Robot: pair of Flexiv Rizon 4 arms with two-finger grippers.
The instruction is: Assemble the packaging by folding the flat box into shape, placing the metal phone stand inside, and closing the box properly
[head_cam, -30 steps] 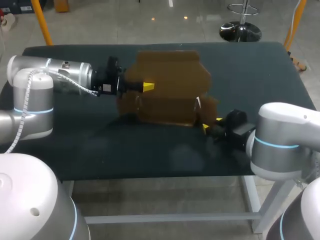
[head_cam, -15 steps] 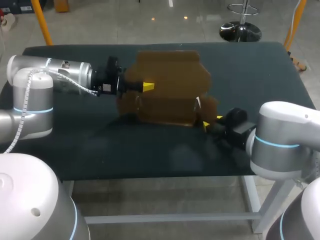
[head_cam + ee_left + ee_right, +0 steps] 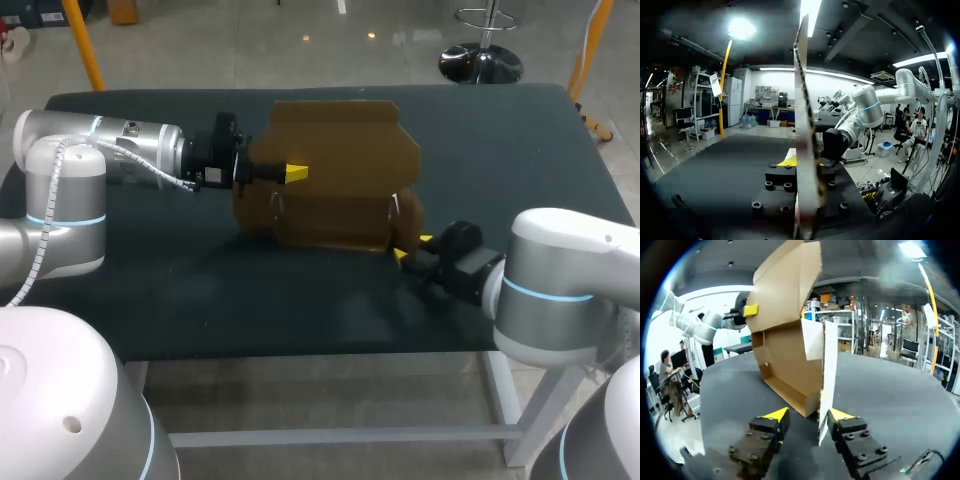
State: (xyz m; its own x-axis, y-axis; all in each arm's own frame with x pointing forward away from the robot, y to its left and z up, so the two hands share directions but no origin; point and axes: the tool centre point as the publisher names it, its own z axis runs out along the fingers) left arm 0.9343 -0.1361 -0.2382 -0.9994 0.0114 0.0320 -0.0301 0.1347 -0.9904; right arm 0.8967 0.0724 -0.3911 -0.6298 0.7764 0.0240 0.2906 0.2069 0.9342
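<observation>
Two claws are engaged with one brown cardboard box (image 3: pixel 335 185), which is stood upright and only partly folded near the middle of the dark worktop (image 3: pixel 520 150). At the left, the left claw (image 3: pixel 290 172) is clamped on the box's tall upper panel. One yellow tip is seen on the near face, and in the left wrist view the sheet is seen edge-on, running up from between the fingers. Lower down, the shallow tray of the box is presented open toward the right arm. At the right, the right claw (image 3: pixel 413 247) is held low at the box's near corner with its fingers apart. A side flap (image 3: pixel 826 375) is stood between them, closer to one finger and gripped by neither. The metal phone stand is not seen in any view.

The folding step is judged to be in hand, with insertion and closing not yet begun. The next move is likely to call for the flap to be pinched or pressed inward along its crease while the upper panel is held steady, so that the box is not tipped or dragged.
</observation>
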